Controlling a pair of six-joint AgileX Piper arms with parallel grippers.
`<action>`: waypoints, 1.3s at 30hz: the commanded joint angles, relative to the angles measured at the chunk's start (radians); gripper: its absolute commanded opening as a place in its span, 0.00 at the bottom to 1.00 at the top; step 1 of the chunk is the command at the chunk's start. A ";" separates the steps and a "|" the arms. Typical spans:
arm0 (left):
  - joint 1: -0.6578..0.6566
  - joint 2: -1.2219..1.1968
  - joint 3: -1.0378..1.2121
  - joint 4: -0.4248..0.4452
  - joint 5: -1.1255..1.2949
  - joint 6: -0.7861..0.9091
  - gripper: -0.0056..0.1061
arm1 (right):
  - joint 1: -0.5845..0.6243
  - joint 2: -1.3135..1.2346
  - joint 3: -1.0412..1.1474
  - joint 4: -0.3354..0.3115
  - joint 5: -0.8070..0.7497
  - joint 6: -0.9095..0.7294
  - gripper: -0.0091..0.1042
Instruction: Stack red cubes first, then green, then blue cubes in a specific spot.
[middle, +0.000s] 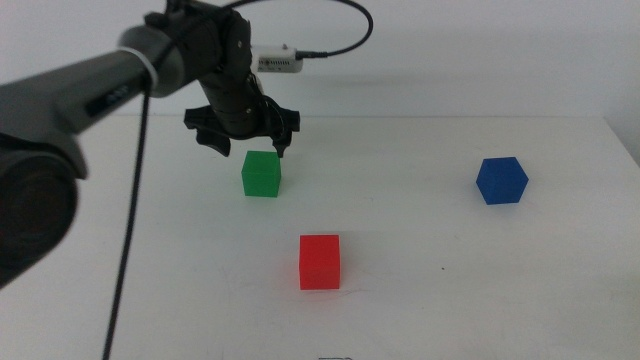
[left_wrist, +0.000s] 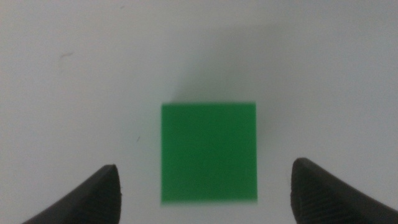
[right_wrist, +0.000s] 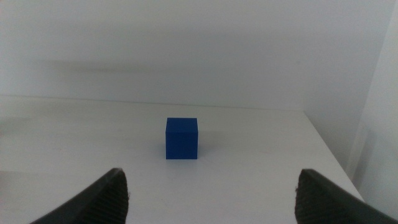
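The green cube (middle: 261, 174) rests on the white table, left of centre. Just above and behind it hangs my left gripper (middle: 247, 147), open and empty. In the left wrist view the green cube (left_wrist: 209, 153) lies between the two spread jaws, with a gap on each side. The red cube (middle: 320, 261) sits alone near the front middle. Over on the right stands the blue cube (middle: 501, 180). My right gripper (right_wrist: 208, 186) is out of the middle view; its wrist view shows it open, facing the blue cube (right_wrist: 181, 138) from a distance.
The left arm (middle: 90, 95) and its black cable (middle: 130, 210) reach in from the left. The table's far edge meets a white wall, and its right edge (middle: 625, 150) lies beyond the blue cube.
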 joint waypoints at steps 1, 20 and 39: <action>0.001 -0.012 -0.079 -0.018 -0.030 0.013 0.89 | -0.007 -0.024 -0.018 -0.012 -0.077 -0.016 0.83; 0.031 0.088 -0.137 -0.104 -0.019 0.041 0.26 | -0.007 -0.024 -0.018 -0.012 -0.077 -0.016 0.83; -0.315 -0.450 0.403 0.248 -0.005 -0.513 0.08 | -0.007 -0.024 -0.018 -0.012 -0.077 -0.016 0.83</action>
